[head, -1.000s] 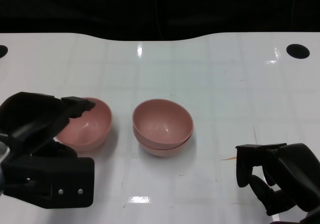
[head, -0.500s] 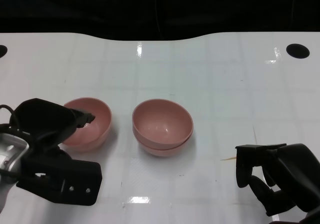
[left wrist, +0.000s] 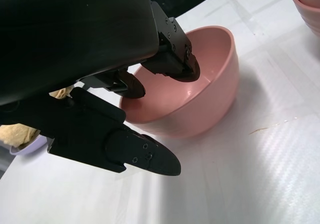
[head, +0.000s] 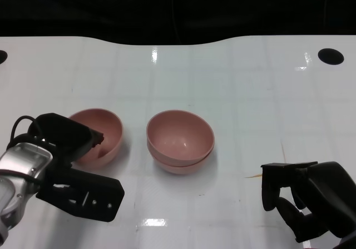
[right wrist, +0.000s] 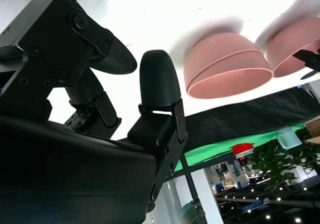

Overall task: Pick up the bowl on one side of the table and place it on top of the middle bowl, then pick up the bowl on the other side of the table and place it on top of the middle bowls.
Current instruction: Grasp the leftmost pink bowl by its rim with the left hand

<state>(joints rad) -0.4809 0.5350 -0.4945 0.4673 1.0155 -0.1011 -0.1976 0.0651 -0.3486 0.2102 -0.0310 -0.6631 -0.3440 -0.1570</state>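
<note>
Your left hand (head: 67, 149) hides the near rim of the left pink bowl (head: 103, 135); its fingers (left wrist: 175, 66) straddle that rim, contact unclear. Stacked bowls (head: 180, 140) sit mid-bench. Right hand (head: 308, 202) hangs empty, fingers closed.

The right hand (right wrist: 107, 91), holding nothing, faces two stacked bowls (right wrist: 227, 66).

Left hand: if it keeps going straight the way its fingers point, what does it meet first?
The left hand would meet the side bowl first: in the wrist view its upper fingers hang over the near rim, seemingly not touching yet, though depth is unclear.
</note>
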